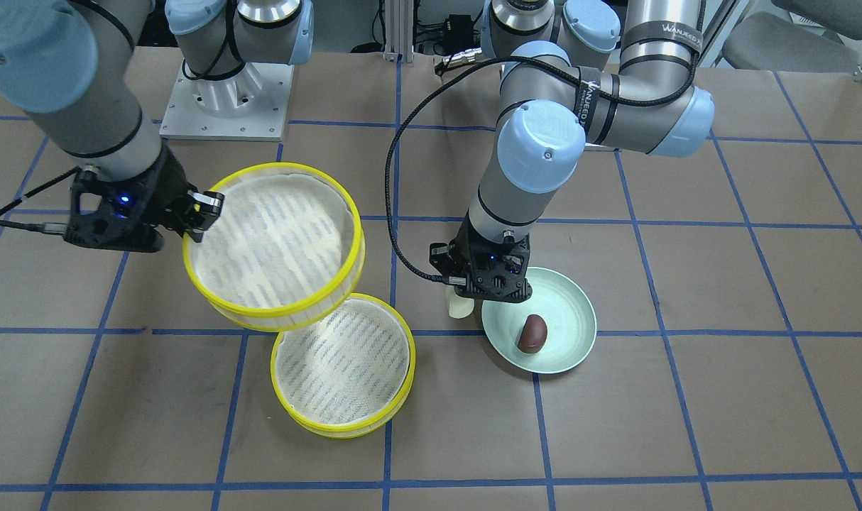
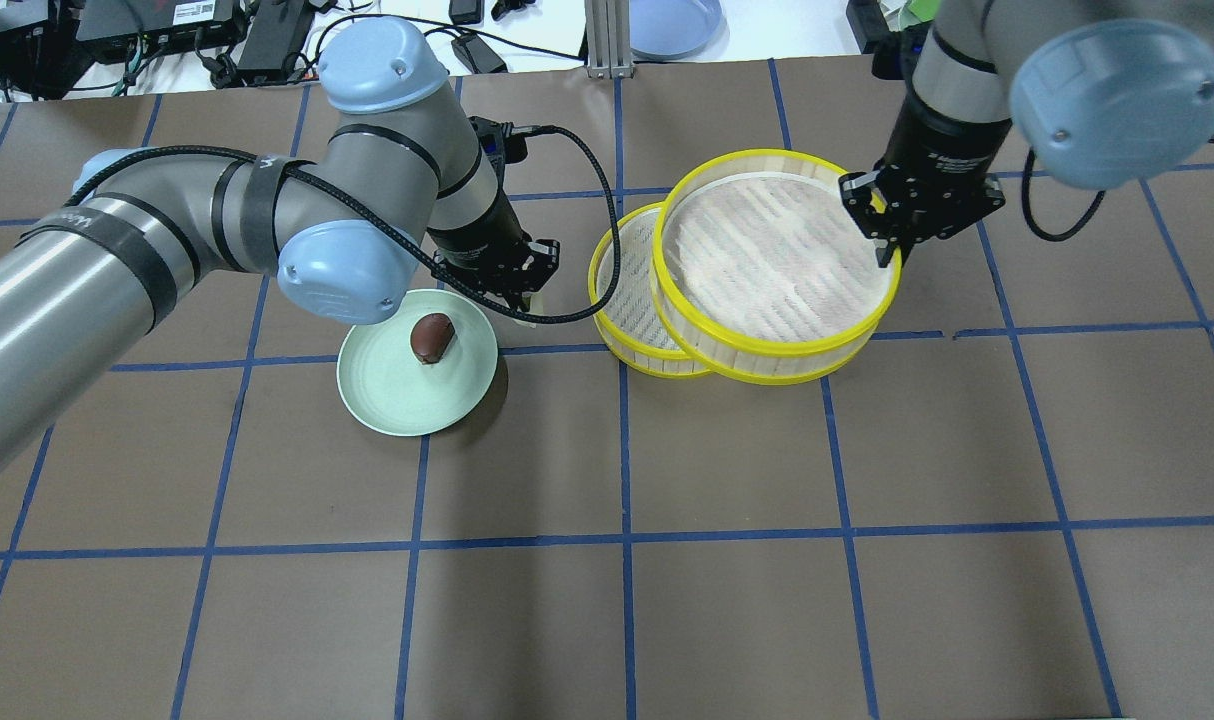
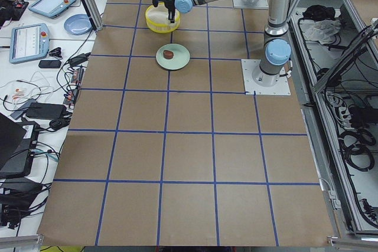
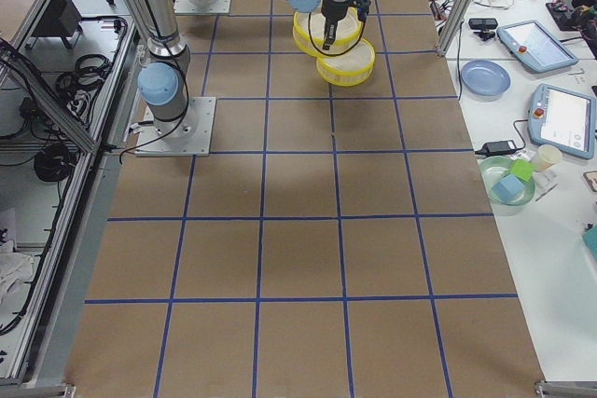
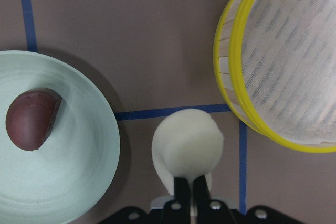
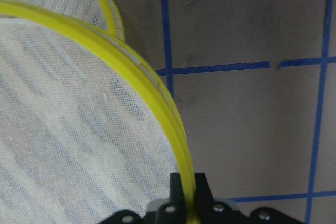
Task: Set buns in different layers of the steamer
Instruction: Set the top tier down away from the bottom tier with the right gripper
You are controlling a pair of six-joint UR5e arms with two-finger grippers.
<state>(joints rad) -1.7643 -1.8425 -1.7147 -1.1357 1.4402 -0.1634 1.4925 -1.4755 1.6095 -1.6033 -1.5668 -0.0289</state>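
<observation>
My left gripper (image 1: 466, 294) is shut on the cream-white bun (image 5: 188, 145) and holds it above the table, between the pale green plate (image 1: 569, 312) and the steamer trays. The dark reddish-brown bun (image 1: 532, 333) lies on the plate. My right gripper (image 2: 885, 250) is shut on the yellow rim of the upper steamer layer (image 2: 767, 365) and holds it raised, tilted and offset to one side of the lower layer (image 1: 331, 428). The lower layer stands on the table, partly uncovered. Both layers hold only their white mesh liners.
The brown table carries a blue tape grid. The left arm's black cable (image 1: 392, 213) loops close to the trays. Both arm bases (image 1: 225, 99) stand at the robot's edge of the table. Tablets, dishes and cables lie on the side benches (image 3: 35, 39).
</observation>
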